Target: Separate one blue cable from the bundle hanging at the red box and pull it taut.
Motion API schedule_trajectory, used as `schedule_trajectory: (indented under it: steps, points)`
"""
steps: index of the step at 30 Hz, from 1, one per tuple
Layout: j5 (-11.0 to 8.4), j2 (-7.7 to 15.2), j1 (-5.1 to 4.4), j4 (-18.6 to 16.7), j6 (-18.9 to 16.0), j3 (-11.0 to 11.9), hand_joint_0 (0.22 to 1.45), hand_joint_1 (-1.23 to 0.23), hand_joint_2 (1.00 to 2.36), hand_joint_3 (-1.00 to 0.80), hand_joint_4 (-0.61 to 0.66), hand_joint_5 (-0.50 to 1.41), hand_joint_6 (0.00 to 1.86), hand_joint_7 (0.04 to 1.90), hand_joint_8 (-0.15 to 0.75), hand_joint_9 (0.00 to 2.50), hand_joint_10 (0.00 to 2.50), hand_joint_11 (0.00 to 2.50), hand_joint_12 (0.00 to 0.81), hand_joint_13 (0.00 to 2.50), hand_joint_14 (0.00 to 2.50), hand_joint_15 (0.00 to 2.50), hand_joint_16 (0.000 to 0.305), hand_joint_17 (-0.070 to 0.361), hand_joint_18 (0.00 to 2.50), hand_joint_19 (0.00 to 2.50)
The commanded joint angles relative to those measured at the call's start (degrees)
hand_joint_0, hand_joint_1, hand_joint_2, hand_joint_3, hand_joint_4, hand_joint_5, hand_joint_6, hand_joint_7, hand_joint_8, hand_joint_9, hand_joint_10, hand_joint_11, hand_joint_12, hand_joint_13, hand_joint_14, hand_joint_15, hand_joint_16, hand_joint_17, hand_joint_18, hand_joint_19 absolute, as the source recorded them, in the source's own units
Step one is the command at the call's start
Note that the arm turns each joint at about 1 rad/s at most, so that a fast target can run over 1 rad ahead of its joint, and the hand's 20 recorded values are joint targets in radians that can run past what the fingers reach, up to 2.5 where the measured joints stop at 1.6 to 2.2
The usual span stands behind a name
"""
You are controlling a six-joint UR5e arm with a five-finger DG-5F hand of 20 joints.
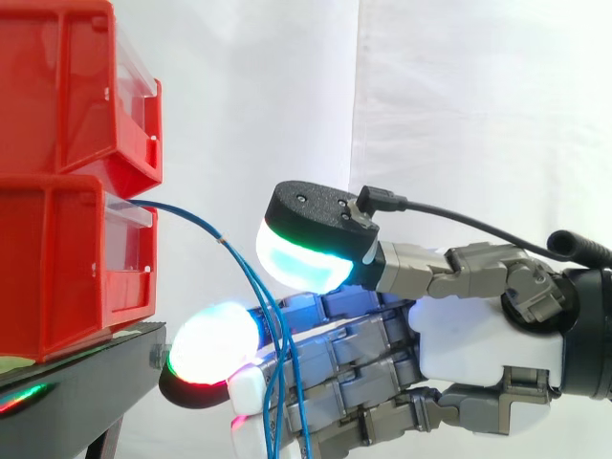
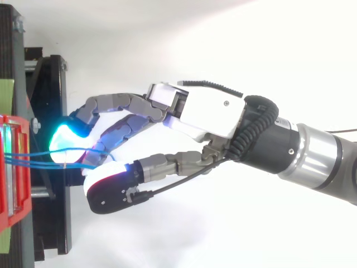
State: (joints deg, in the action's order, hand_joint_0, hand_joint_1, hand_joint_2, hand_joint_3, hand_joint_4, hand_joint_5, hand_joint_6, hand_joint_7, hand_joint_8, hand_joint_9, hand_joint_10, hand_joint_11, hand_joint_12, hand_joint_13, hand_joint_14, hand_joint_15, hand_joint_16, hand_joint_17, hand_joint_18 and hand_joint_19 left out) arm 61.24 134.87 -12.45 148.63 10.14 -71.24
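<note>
A bundle of thin blue cables (image 1: pixel 206 223) leaves the front of the lower red bin (image 1: pixel 57 268), arcs right and drops in front of my fingers. From above, the cables (image 2: pixel 39 156) run from the red bin (image 2: pixel 11 167) into the gap between my thumb and fingers. My hand (image 1: pixel 459 335) reaches in from the right with its fingers curled toward the thumb. The thumb pad (image 1: pixel 301 258) glows cyan and green above the cables. A fingertip (image 1: pixel 215 344) glowing red and white sits below them. Thumb and fingers stand apart, and I see no strand pinched. From above, the hand (image 2: pixel 212 114) points left at the bin.
A second red bin (image 1: pixel 67 86) is stacked on the lower one. Both rest on a black stand (image 1: pixel 86 368) whose edge lies just left of my fingertips. A white curtain hangs behind.
</note>
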Motion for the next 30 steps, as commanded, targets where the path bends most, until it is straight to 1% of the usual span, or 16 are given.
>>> schedule_trajectory:
  steps: [1, 7, 15, 16, 19, 20, 21, 22, 24, 25, 27, 30]
  points:
    - [0.11, 0.13, 0.06, 0.52, -0.38, 0.14, 0.60, -0.62, 1.01, -0.43, 0.27, -0.16, 0.50, 0.88, 0.327, 0.94, 0.01, 0.48, 0.295, 0.87, 0.01, 0.39, 0.026, 0.058, 0.71, 0.32]
    - [-0.07, 0.04, -0.03, 1.40, -1.35, 0.14, 0.60, -0.62, 1.01, -0.43, 0.28, -0.16, 0.50, 0.89, 0.330, 0.96, 0.01, 0.47, 0.296, 0.88, 0.02, 0.39, 0.026, 0.058, 0.71, 0.33]
    - [0.02, 0.04, -0.11, 1.49, -2.32, 0.14, 0.60, -0.62, 1.01, -0.43, 0.27, -0.15, 0.50, 0.89, 0.329, 0.96, 0.01, 0.48, 0.295, 0.89, 0.01, 0.40, 0.026, 0.059, 0.72, 0.33]
    - [0.02, 0.13, 0.15, 1.84, -2.67, 0.14, 0.60, -0.62, 1.01, -0.42, 0.27, -0.15, 0.50, 0.89, 0.329, 0.96, 0.01, 0.48, 0.298, 0.89, 0.01, 0.40, 0.026, 0.059, 0.72, 0.33]
    - [0.20, 0.04, 0.41, 2.28, -3.55, 0.14, 0.61, -0.62, 1.01, -0.43, 0.27, -0.15, 0.50, 0.89, 0.330, 0.96, 0.01, 0.48, 0.295, 0.89, 0.01, 0.40, 0.026, 0.059, 0.72, 0.33]
    - [0.55, -0.05, 0.50, 2.55, -5.04, 0.14, 0.61, -0.62, 1.01, -0.43, 0.27, -0.15, 0.50, 0.89, 0.327, 0.97, 0.02, 0.48, 0.296, 0.89, 0.02, 0.40, 0.026, 0.059, 0.72, 0.33]
    - [0.72, -0.05, 0.50, 2.63, -5.39, 0.14, 0.61, -0.62, 1.01, -0.43, 0.28, -0.15, 0.50, 0.89, 0.331, 0.97, 0.01, 0.48, 0.298, 0.89, 0.02, 0.40, 0.026, 0.059, 0.72, 0.33]
    - [1.43, -0.05, 0.50, 2.81, -6.36, 0.23, 0.61, -0.62, 1.01, -0.43, 0.28, -0.15, 0.50, 0.89, 0.328, 0.97, 0.01, 0.48, 0.298, 0.89, 0.01, 0.40, 0.026, 0.059, 0.72, 0.33]
    - [3.97, -0.31, 0.50, 3.42, -8.91, 0.14, 0.61, -0.62, 1.01, -0.43, 0.27, -0.15, 0.50, 0.89, 0.330, 0.97, 0.02, 0.48, 0.297, 0.89, 0.02, 0.40, 0.026, 0.059, 0.72, 0.33]
    - [4.50, -0.49, 0.50, 3.60, -9.35, 0.23, 0.61, -0.62, 1.01, -0.43, 0.27, -0.15, 0.50, 0.89, 0.330, 0.97, 0.01, 0.48, 0.297, 0.89, 0.01, 0.40, 0.026, 0.059, 0.72, 0.33]
    - [5.29, -1.02, 0.50, 4.04, -10.14, 0.23, 0.61, -0.62, 1.01, -0.43, 0.28, -0.15, 0.50, 0.89, 0.330, 0.97, 0.02, 0.48, 0.295, 0.89, 0.01, 0.40, 0.026, 0.059, 0.72, 0.33]
    - [5.38, -1.37, 0.59, 4.65, -10.23, 0.23, 0.61, -0.62, 1.01, -0.43, 0.28, -0.15, 0.50, 0.90, 0.329, 0.97, 0.02, 0.49, 0.299, 0.89, 0.01, 0.39, 0.026, 0.059, 0.72, 0.33]
